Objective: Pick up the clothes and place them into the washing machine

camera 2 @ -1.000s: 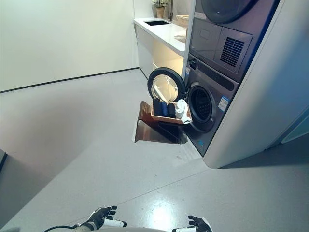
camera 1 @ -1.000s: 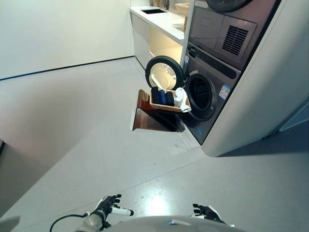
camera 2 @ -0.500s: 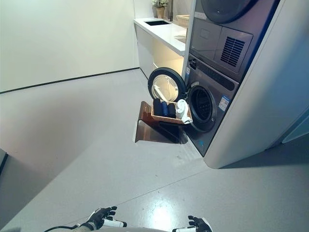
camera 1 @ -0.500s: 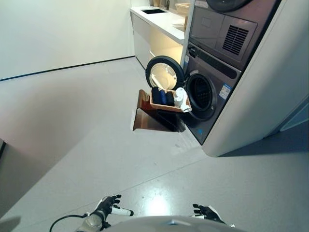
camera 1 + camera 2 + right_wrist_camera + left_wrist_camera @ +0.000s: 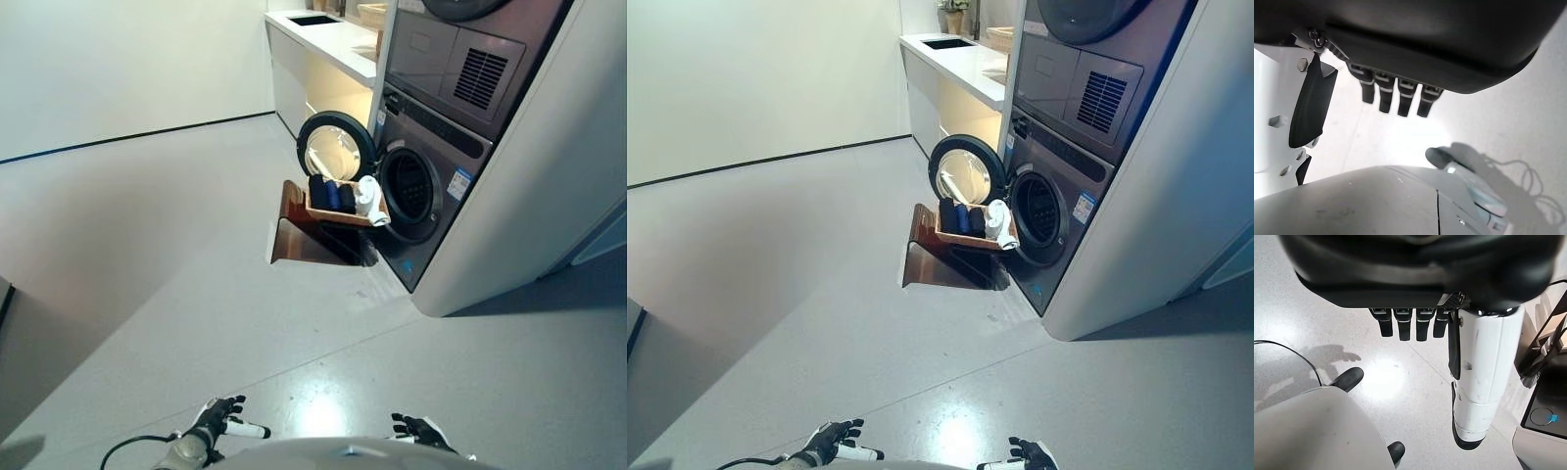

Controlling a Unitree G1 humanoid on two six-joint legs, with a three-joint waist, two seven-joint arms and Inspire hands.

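Note:
A wicker basket (image 5: 342, 211) rests on a low dark brown box (image 5: 306, 235) in front of the washing machine (image 5: 431, 196), far ahead of me. It holds dark blue clothes (image 5: 331, 195) and a white garment (image 5: 368, 199) that hangs over its right end. The machine's round door (image 5: 336, 147) stands open behind the basket, and the drum opening (image 5: 409, 192) is dark. My left hand (image 5: 217, 419) hangs low near my body, open and empty, with straight fingers (image 5: 1403, 323). My right hand (image 5: 419, 429) also hangs low, open and empty, its fingers (image 5: 1392, 95) relaxed.
A dryer (image 5: 465, 59) is stacked above the washing machine. A white counter with a sink (image 5: 323, 34) runs along the wall behind it. A wide stretch of grey floor (image 5: 196, 255) lies between me and the basket.
The picture has shifted slightly, so the camera has moved a little. The basket, the clothes and both hands stand as before.

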